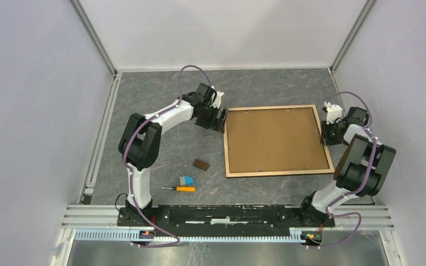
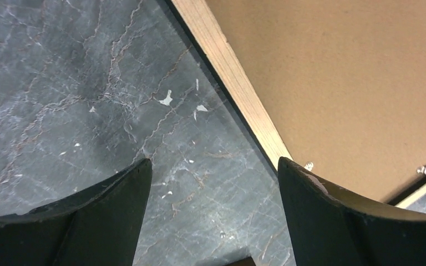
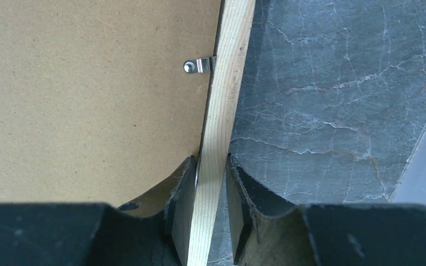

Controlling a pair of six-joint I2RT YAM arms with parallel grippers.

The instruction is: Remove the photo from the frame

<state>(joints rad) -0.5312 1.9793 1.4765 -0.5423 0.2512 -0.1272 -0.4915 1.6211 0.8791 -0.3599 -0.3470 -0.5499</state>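
The frame (image 1: 279, 173) lies face down on the table, its brown backing board up inside a light wood rim. The photo is hidden under that board. My left gripper (image 1: 220, 119) hovers open just off the frame's far left corner. In the left wrist view its fingers (image 2: 213, 166) stand wide apart over bare table, with the wood rim (image 2: 227, 66) beside the right finger. My right gripper (image 1: 326, 133) sits at the frame's right edge. In the right wrist view its jaws (image 3: 209, 160) are opening around the wood rim (image 3: 227, 83), one finger on each side. A metal clip (image 3: 197, 66) holds the board just ahead of them.
A small brown block (image 1: 201, 164), a blue piece (image 1: 186, 180) and an orange-handled screwdriver (image 1: 182, 189) lie on the table left of the frame's near corner. White walls (image 1: 33, 111) close in the table on three sides, with one close behind my right arm.
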